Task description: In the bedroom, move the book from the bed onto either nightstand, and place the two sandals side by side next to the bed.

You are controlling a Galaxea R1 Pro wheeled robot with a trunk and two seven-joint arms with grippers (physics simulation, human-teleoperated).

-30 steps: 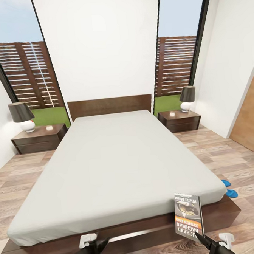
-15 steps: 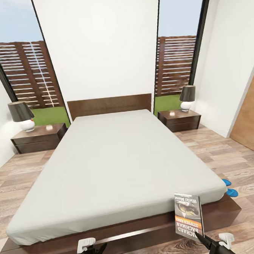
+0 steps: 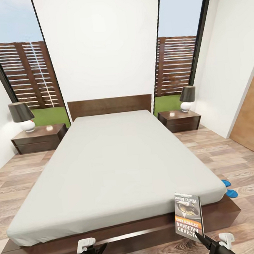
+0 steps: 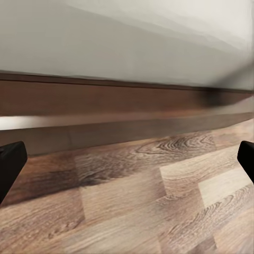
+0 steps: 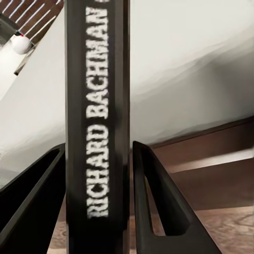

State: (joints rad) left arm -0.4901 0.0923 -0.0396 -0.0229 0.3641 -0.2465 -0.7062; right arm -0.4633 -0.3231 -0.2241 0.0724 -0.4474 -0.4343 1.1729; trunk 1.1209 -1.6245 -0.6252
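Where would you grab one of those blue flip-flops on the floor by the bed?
Probably by the outer edge of the sole, from above. The two sandals lie flat on the wood floor, tucked against the bed corner, so the open room side looks easiest. Their straps are too small to judge here. The open left end effector is free.

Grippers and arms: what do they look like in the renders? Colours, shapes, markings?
Both arms are matte black. In the head view, the left pincer and the right pincer each carry a small white bracket-like block near the wrist. The right pincer's fingers are flat black wedges tapering towards the tips, with a slot cut through. The left pincer's fingertips are plain black. No cables or markings can be made out.
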